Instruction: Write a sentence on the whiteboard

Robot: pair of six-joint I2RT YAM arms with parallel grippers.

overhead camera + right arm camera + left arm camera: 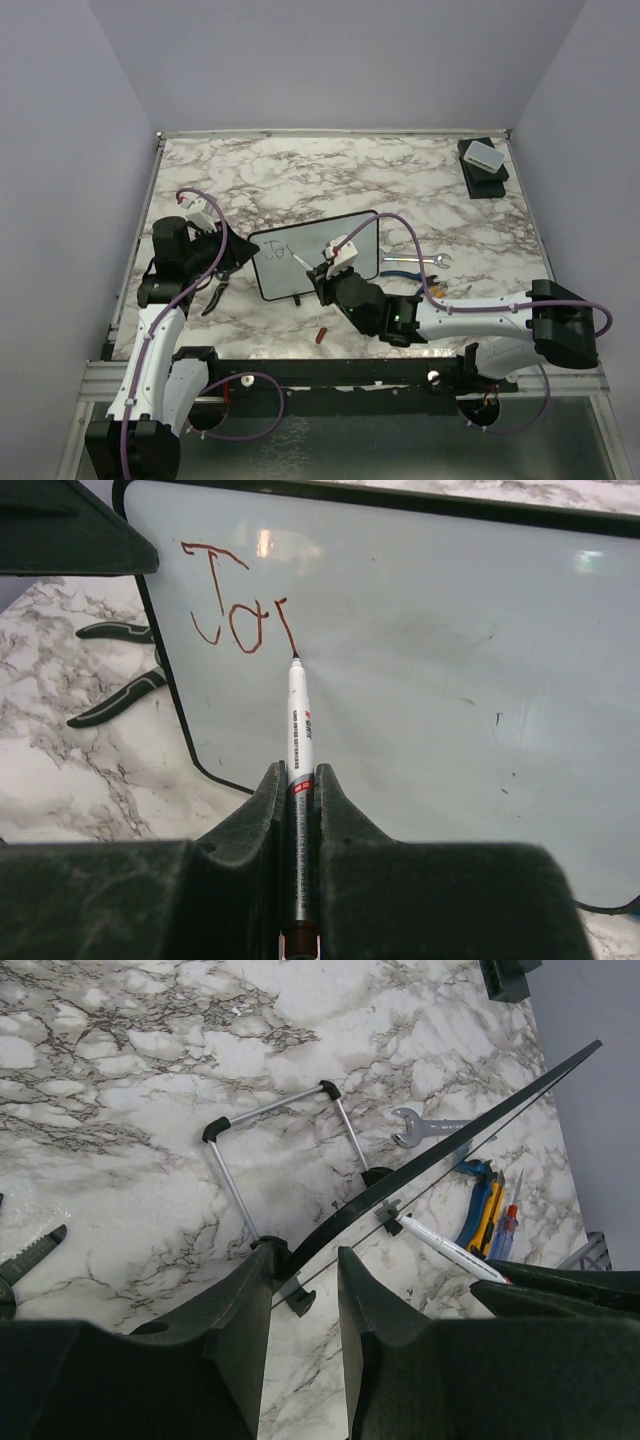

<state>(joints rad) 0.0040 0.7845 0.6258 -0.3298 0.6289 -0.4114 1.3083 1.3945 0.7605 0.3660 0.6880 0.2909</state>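
The whiteboard (310, 252) stands tilted on its wire stand (280, 1145) at mid table. It also shows in the right wrist view (430, 670). On it are the red-brown letters "Jo" and one more stroke (235, 610), the start of the sentence. My right gripper (300, 780) is shut on a white marker (299, 720), whose tip touches the board at the end of that stroke. My left gripper (305, 1270) is at the board's left edge (420, 1165). Its fingers are part open on either side of that edge. Both grippers show from above, the left (232, 250) and the right (325, 268).
Black-handled pliers (215, 290) lie left of the board. A wrench (420, 262) and blue and yellow hand tools (428, 290) lie to its right. A red marker cap (321, 335) lies near the front edge. A black box with a white item (483, 165) sits far right.
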